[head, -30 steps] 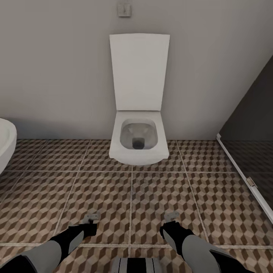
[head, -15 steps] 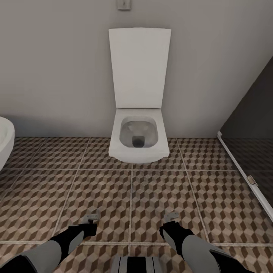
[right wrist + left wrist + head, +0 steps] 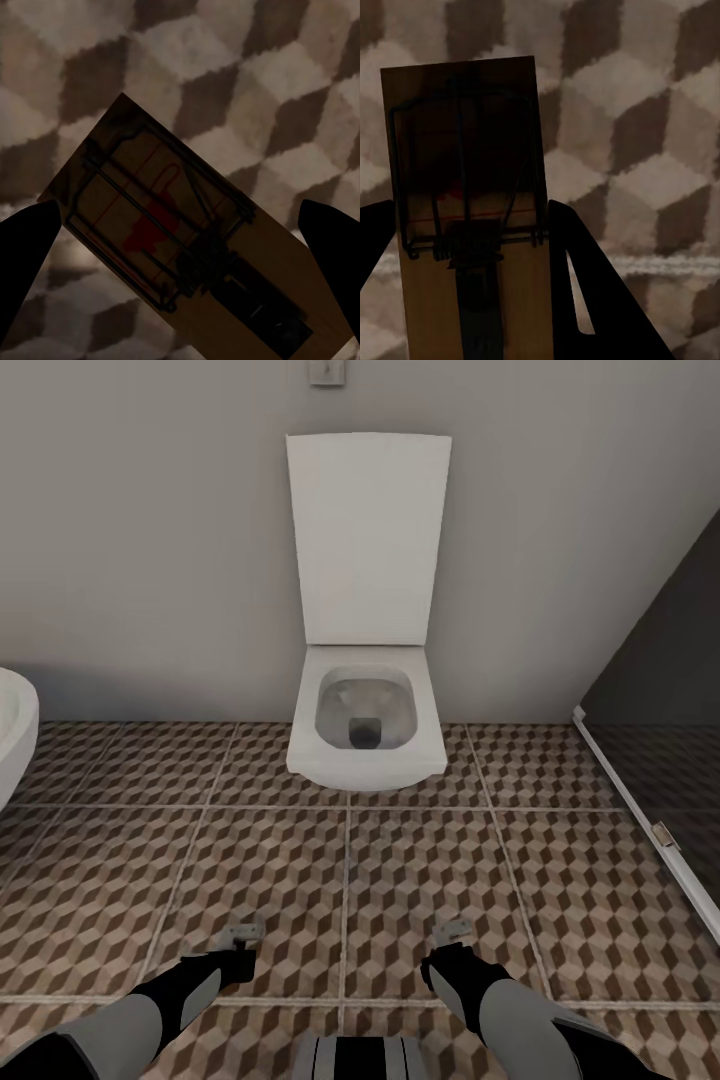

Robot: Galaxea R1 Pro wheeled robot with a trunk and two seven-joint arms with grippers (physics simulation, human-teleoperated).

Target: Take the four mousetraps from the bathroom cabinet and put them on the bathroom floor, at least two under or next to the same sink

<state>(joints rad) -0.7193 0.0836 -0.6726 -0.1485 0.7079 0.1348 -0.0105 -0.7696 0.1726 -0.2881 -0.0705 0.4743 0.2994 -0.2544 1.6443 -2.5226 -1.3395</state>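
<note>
Two mousetraps are in my grippers, low over the bathroom floor (image 3: 560, 900) of brown, beige and white cube tiles. My left gripper (image 3: 240, 948) is shut on one mousetrap (image 3: 242, 932). In the left wrist view that tan mousetrap (image 3: 465, 127) stands lengthwise between the dark fingers (image 3: 585, 285). My right gripper (image 3: 450, 946) is shut on a second mousetrap (image 3: 452, 930). In the right wrist view this mousetrap (image 3: 247, 277) lies diagonally between the fingers (image 3: 334, 240), its wire spring and red spot facing the camera. The cabinet is out of view and the bathroom sink is partly in view.
A white wall-hung toilet (image 3: 366, 730) with its lid up stands straight ahead against the grey wall. A rounded white rim (image 3: 14, 730) juts in at the left edge. A dark glass shower partition (image 3: 660, 690) with a white floor rail closes the right side.
The head view has shifted slightly, so the toilet sits a little higher in the picture. Both grippers keep the same hold on their mousetraps.
</note>
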